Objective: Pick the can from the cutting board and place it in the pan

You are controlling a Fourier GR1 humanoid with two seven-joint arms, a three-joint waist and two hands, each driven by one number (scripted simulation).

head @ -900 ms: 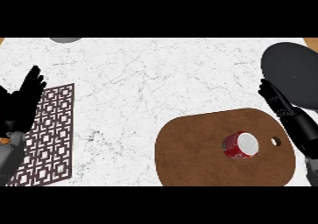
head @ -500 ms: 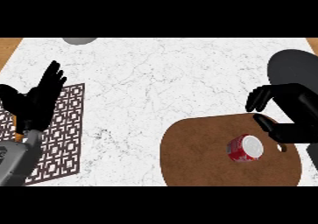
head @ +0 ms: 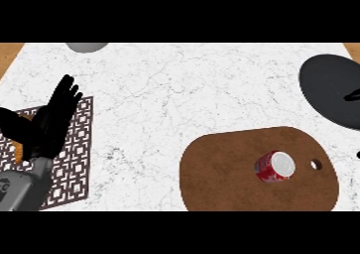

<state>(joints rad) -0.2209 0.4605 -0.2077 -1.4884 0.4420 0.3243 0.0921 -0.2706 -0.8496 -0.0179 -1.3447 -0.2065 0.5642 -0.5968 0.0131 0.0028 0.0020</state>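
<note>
A red can point(head: 274, 166) with a white top stands on the brown cutting board point(head: 226, 173), right of the board's middle and close to its small hole. The dark grey pan point(head: 330, 87) lies at the far right, beyond the board. Only small black parts of my right hand point(head: 357, 94) show at the right edge, over the pan and well apart from the can. At the left my left hand point(head: 47, 124) rests open, fingers up, above the patterned mat, holding nothing.
A dark lattice-patterned mat point(head: 73, 158) covers the left of the white marble counter point(head: 182, 94). A grey round object point(head: 86, 46) peeks in at the top edge. Wooden floor shows past the counter's far corners.
My right hand has pulled away from above the can to the right edge, almost out of view. The left hand has shifted slightly right and stays open. The can has not moved on the board.
</note>
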